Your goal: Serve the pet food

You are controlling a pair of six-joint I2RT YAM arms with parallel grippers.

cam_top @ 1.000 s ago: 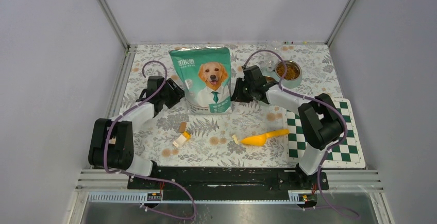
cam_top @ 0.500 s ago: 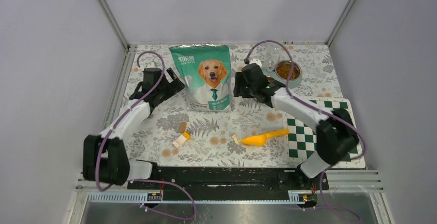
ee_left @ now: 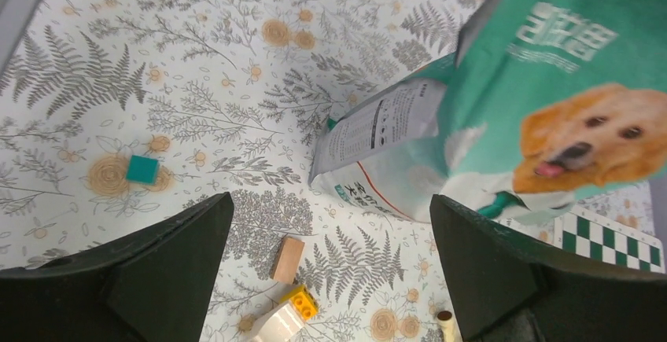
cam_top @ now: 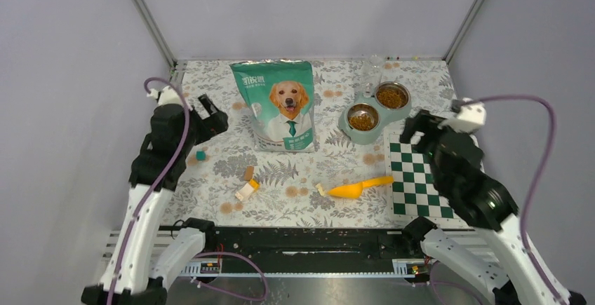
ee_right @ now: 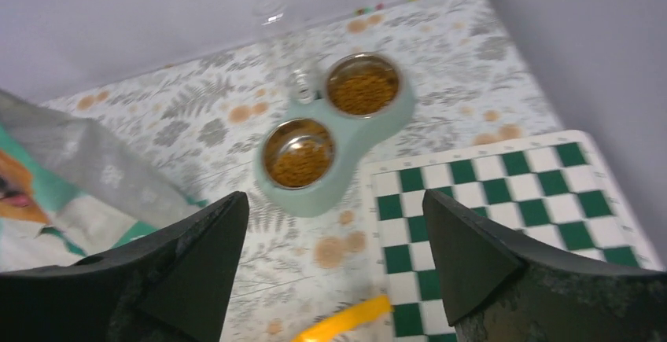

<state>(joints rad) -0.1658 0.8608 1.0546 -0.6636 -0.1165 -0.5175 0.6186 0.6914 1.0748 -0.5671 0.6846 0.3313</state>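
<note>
The pet food (cam_top: 362, 120) lies as brown kibble in both steel cups of the pale teal double feeder (ee_right: 311, 199) at the back right of the table. The farther cup looks fuller than the nearer one. The teal bag (cam_top: 277, 105) with the dog's face stands upright at the back middle, and I cannot see inside it. My left claw (cam_top: 212, 111) hangs spread and empty to the left of the bag, near a small teal block (ee_left: 142, 169). My right claw (cam_top: 417, 124) is also spread wide, holding nothing, to the right of the feeder by the far corner of the checkered mat (cam_top: 421, 182). A yellow scoop (cam_top: 358, 188) lies on the floral cloth in front, near the mat's left edge. Bare cloth shows between bag and feeder, and between the bag and the left rail (cam_top: 173, 73).
</note>
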